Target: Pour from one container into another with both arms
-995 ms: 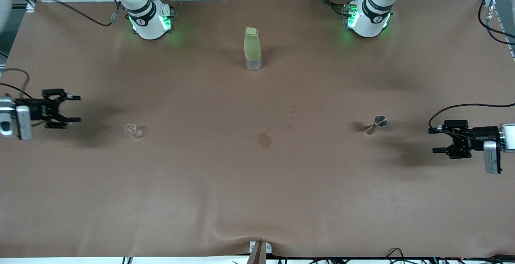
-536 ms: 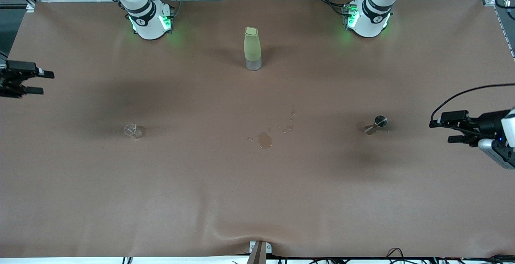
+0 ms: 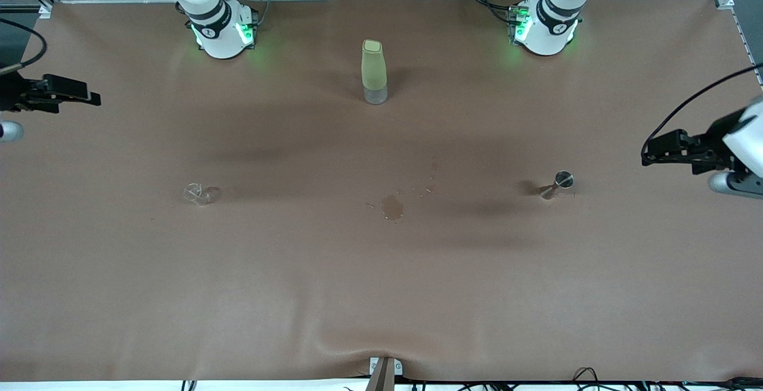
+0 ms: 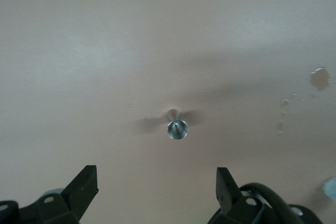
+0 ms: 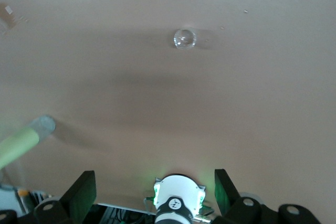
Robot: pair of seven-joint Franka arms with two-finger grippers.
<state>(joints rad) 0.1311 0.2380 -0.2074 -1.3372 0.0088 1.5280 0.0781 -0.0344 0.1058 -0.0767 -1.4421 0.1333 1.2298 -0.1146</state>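
left gripper (image 4: 155,187) hanging empty, fingers (image 4: 84,184) wide, jigger (image 4: 177,128) standing on the desk well ahead of them | right gripper (image 5: 152,190) empty, fingers (image 5: 84,187) wide, glass cup (image 5: 184,39) well ahead | advice — be centring each vessel between its fingers before closing — gripping low, squeezing gently

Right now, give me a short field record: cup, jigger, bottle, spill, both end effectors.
glass cup: standing, toward right arm's end
jigger: upright, toward left arm's end
bottle: upright between the bases
spill: wet patch mid-table, between cup and jigger
left end effector: open, holding nothing
right end effector: open, holding nothing
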